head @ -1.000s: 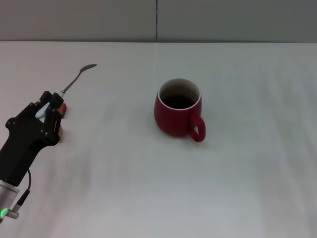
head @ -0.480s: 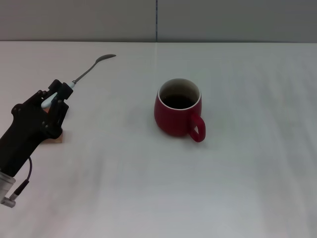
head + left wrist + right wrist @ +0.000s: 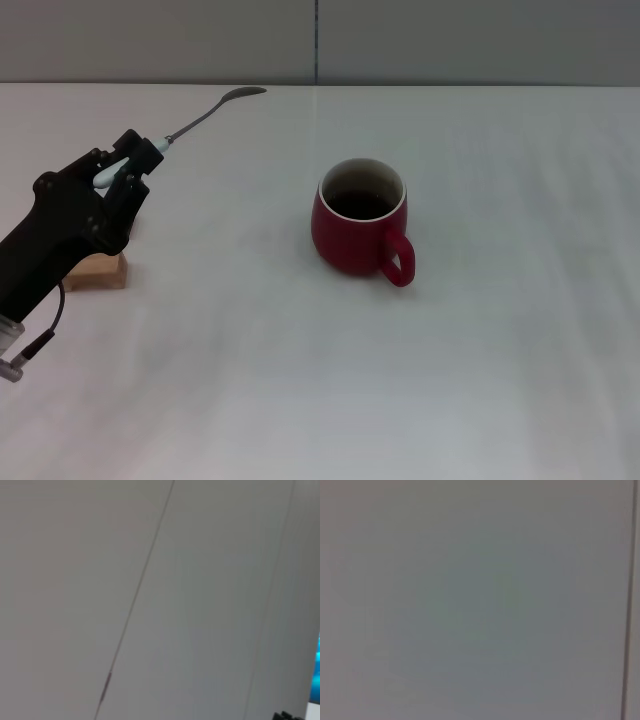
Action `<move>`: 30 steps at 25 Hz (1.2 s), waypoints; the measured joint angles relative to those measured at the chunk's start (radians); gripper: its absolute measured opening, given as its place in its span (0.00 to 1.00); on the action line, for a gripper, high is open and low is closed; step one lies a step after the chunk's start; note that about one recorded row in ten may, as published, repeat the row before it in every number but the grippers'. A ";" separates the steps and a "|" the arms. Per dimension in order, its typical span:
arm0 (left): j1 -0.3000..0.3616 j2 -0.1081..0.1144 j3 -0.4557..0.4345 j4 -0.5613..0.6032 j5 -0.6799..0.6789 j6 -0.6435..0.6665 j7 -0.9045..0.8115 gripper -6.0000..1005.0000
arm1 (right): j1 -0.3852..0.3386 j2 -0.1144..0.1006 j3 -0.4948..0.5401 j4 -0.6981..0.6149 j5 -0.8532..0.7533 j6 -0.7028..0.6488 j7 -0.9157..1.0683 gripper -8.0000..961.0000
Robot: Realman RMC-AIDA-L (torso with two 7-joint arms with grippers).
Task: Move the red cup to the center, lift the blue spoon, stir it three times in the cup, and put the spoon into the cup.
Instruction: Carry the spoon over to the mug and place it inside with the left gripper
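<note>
Blue spoon [image 3: 200,115] is pinched by its handle end in the closed left end effector [image 3: 128,170], upper left of frame, clear of the surface [image 3: 300,380]. Red cup [image 3: 358,215] sits mid-frame. Risk: long overhang could let the spoon pivot in the grip or clip the cup's rim.

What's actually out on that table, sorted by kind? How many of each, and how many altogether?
Red cup: 1
Blue spoon, held up off the table in the left gripper: 1
Wooden block, partly hidden behind the arm: 1 visible
Total: 3 things
</note>
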 joint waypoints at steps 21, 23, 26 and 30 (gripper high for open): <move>-0.072 0.000 0.211 0.201 0.000 -0.022 -0.154 0.17 | -0.003 0.000 0.001 0.004 0.001 0.000 0.000 0.35; -0.073 0.000 0.231 0.222 0.000 -0.039 -0.163 0.17 | -0.004 0.000 0.002 0.005 0.002 0.000 0.000 0.35; -0.074 -0.001 0.262 0.244 0.000 -0.063 -0.173 0.17 | -0.005 0.000 0.001 0.005 0.003 0.000 0.000 0.35; -0.079 -0.003 0.312 0.275 0.000 -0.098 -0.189 0.17 | -0.007 0.000 0.001 0.005 0.005 0.000 0.000 0.35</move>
